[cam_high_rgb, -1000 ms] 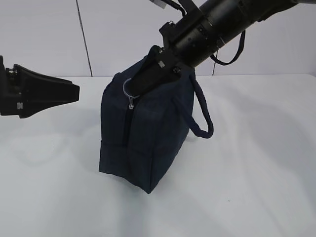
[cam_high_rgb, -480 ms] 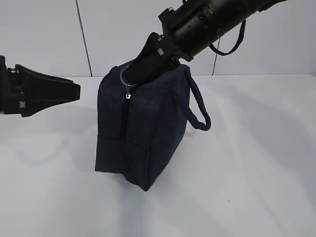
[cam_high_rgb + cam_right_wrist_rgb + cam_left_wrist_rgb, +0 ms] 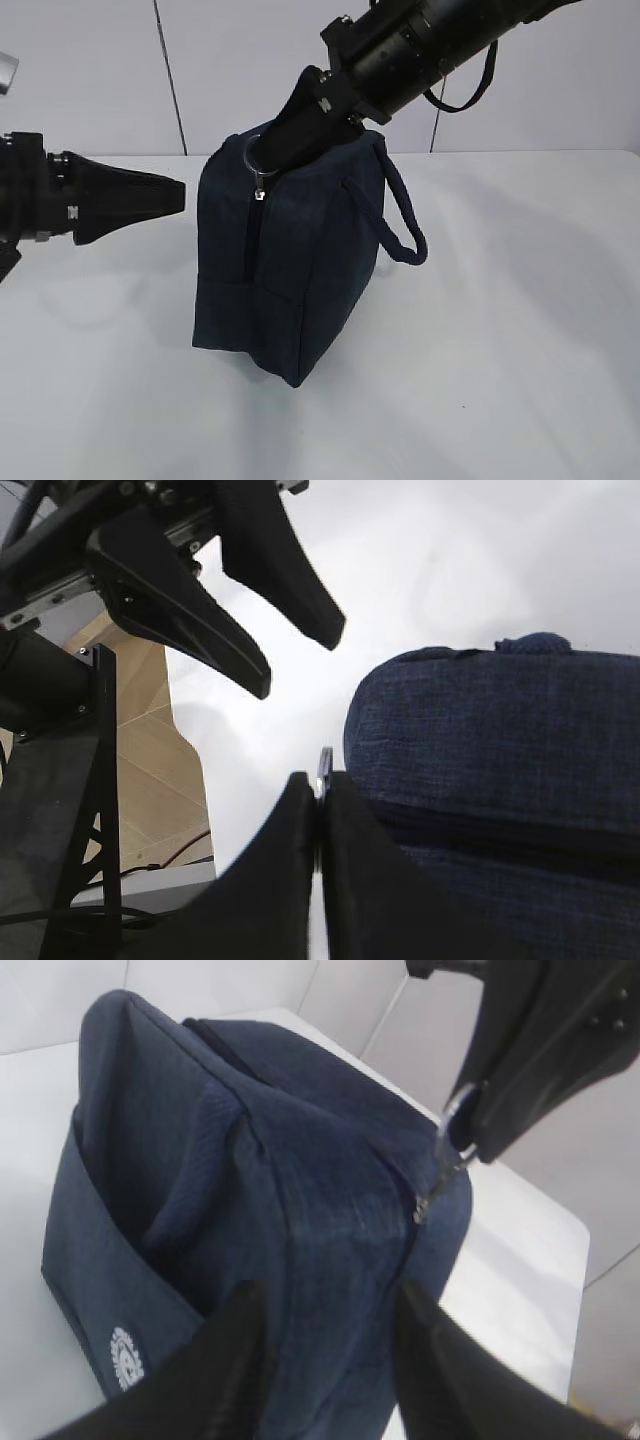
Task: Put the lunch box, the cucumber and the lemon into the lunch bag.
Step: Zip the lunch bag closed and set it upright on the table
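Observation:
The dark navy lunch bag (image 3: pixel 290 270) stands upright on the white table (image 3: pixel 500 340), its zipper running down the near end. My right gripper (image 3: pixel 268 160) reaches down from the upper right and is shut on the bag's silver ring pull (image 3: pixel 250 166) at the top corner; the ring (image 3: pixel 324 764) shows as a sliver between its closed tips (image 3: pixel 320 780). My left gripper (image 3: pixel 180 197) hovers left of the bag, open and apart from it; past its spread fingers (image 3: pixel 328 1295) lies the bag's fabric (image 3: pixel 300 1190). Lunch box, cucumber and lemon are out of view.
One looped handle (image 3: pixel 405 225) hangs off the bag's right side. In the right wrist view the table's edge drops to a wooden floor (image 3: pixel 150 770) and a black frame (image 3: pixel 60 810). White wall panels stand behind the table.
The right gripper drew the ring pull and the bag's top up and to the left, then held. The left gripper moved right, closer to the bag.

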Robot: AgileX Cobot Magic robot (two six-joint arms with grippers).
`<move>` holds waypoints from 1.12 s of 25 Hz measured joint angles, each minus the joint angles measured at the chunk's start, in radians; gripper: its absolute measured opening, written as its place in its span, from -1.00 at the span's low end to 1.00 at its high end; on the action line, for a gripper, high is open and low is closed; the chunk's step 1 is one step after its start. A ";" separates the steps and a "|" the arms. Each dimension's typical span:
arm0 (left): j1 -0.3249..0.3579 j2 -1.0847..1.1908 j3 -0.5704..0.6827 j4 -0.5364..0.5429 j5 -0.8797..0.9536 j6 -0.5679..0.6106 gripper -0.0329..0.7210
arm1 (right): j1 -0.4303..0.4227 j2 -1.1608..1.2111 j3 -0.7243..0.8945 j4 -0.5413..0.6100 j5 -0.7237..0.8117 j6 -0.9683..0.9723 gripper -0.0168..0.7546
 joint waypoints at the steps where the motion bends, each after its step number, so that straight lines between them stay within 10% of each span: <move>1: 0.000 0.006 0.000 -0.017 0.004 0.005 -0.07 | 0.000 0.000 0.000 0.000 0.000 0.000 -0.94; 28: -0.071 0.128 -0.164 0.013 -0.061 -0.199 -0.02 | -0.002 0.000 0.000 -0.012 0.004 -0.001 -0.94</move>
